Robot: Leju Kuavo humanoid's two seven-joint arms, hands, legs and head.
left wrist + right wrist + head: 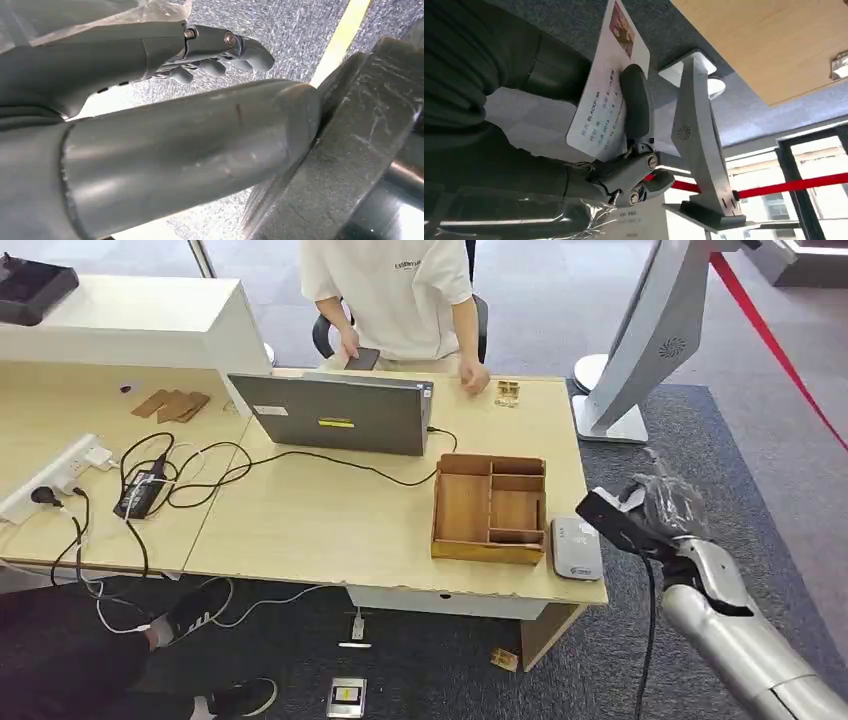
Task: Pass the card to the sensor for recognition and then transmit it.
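Note:
My right hand (672,508) hangs just off the table's right end and holds the card (612,520). Up close, the card (604,100) is white with printed text and a small picture, pinched between a dark finger (636,105) and the thumb of my right hand (624,170). The sensor (576,548), a flat grey-white reader, lies on the table's front right corner, a little left of and below the card. My left hand (220,50) hangs over the carpet, holding nothing, its fingers loosely extended.
A wooden compartment tray (487,551) stands beside the sensor on the light wood table (330,530). Behind it are a grey laptop (335,412) and cables. A person (400,300) sits at the far side. A white stand (650,340) and red barrier strap (770,340) are to the right.

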